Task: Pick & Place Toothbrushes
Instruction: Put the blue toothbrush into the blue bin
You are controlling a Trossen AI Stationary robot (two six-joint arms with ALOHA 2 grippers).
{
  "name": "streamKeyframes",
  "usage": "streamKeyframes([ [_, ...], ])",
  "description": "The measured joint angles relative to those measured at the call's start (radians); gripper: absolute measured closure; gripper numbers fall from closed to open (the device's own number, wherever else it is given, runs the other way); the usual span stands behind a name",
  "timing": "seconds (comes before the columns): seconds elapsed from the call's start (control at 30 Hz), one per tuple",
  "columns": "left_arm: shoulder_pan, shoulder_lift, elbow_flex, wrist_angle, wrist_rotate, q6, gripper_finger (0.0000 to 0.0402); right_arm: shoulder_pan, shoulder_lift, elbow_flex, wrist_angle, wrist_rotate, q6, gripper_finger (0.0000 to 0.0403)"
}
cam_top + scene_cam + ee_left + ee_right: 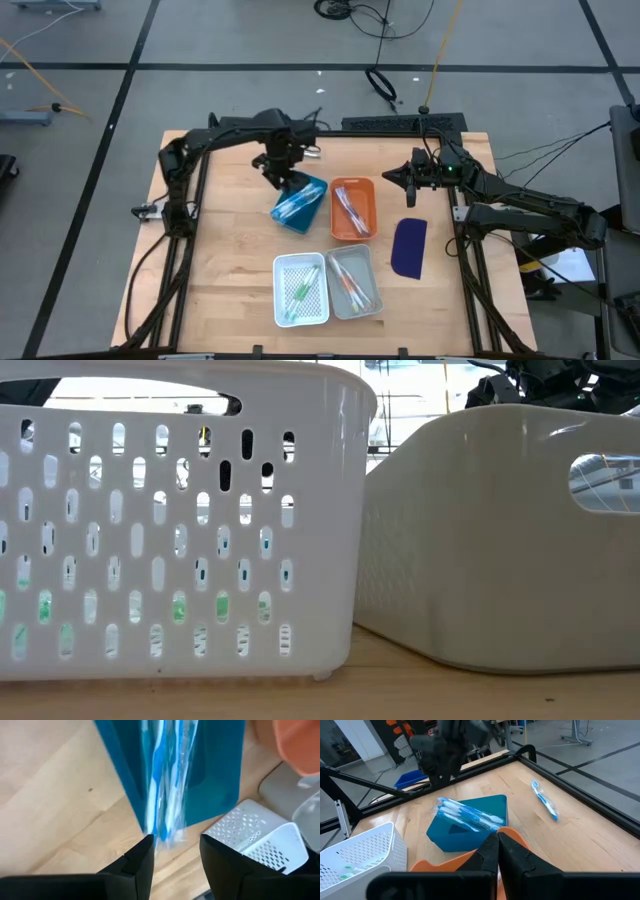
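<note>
A bundle of blue-and-white wrapped toothbrushes (165, 780) lies on the blue tray (300, 203), one end (164, 832) jutting past the tray's edge. My left gripper (175, 845) is open above that end, with a finger on each side of it; it also shows in the high view (283, 172). One more blue toothbrush (544, 800) lies alone on the table near the far edge. My right gripper (405, 185) is shut and waits to the right of the orange tray (352, 208), which holds more toothbrushes. My left gripper comes at the jutting end of the blue toothbrush bundle (155, 832) from above, with its fingers (145, 847) across the brushes. I cannot tell whether a finger touches the wrapping. The bundle lies on the blue tray.
A white perforated tray (301, 290) with green toothbrushes and a grey tray (355, 281) with orange ones stand near the table's near edge. A dark blue flat oblong piece (409, 247) lies to the right. Bare wood lies left of the trays.
</note>
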Motion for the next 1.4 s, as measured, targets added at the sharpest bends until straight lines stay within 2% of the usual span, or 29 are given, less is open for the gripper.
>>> streamKeyframes([
  [0.33, 0.072, -0.091, 0.000, 0.019, -0.134, -0.006, 0.0243, 0.000, 0.000, 0.000, 0.000, 0.000, 0.000, 0.0403],
  [0.53, 0.154, -0.091, 0.000, 0.093, -0.205, 0.124, 0.0243, 0.000, 0.000, 0.000, 0.000, -0.001, 0.000, 0.0403],
  [0.7, 0.218, -0.088, 0.000, 0.269, -0.191, 0.256, 0.0243, 0.000, 0.000, 0.000, 0.000, -0.001, 0.000, 0.0403],
  [0.93, 0.304, -0.026, 0.001, 0.392, -0.083, 0.288, 0.0243, 0.000, 0.000, 0.000, 0.000, 0.000, 0.023, 0.0403],
  [1.03, 0.330, 0.015, 0.001, 0.400, -0.033, 0.321, 0.0243, 0.000, 0.000, 0.000, 0.000, 0.001, 0.048, 0.0403],
  [1.23, 0.389, 0.080, 0.009, 0.358, -0.026, 0.399, 0.0243, 0.000, 0.000, 0.000, -0.002, 0.002, 0.053, 0.0403],
  [1.4, 0.460, 0.087, 0.064, 0.259, -0.114, 0.504, 0.0243, 0.000, 0.000, 0.000, -0.002, 0.002, 0.074, 0.0403],
])
